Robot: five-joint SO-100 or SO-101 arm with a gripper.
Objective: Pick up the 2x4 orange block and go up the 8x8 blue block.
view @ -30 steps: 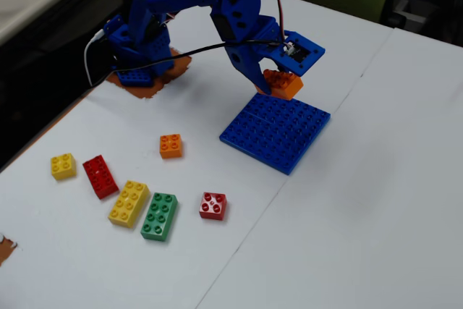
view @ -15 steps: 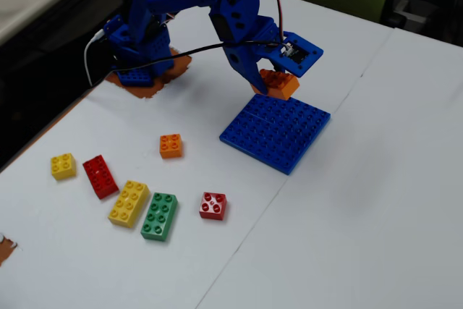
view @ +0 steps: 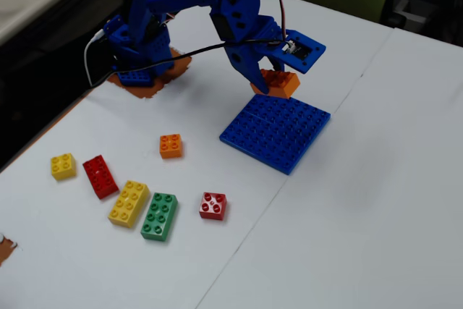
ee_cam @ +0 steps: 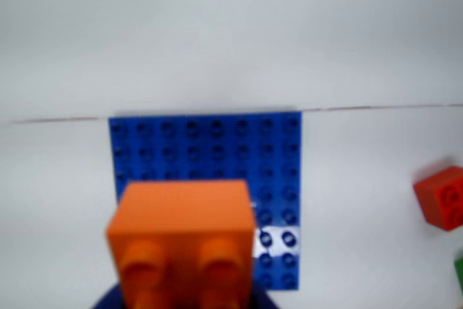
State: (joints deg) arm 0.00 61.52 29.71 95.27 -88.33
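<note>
The claw (view: 269,86) pinches the 2x4 orange block (view: 280,82) well above the height of the 8x8 blue block (view: 276,131).

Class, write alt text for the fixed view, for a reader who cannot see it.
A blue robot arm's gripper holds the 2x4 orange block high above a white table, near the far edge of the 8x8 blue block. Six loose bricks lie at lower left: orange, yellow, red and green.
</note>
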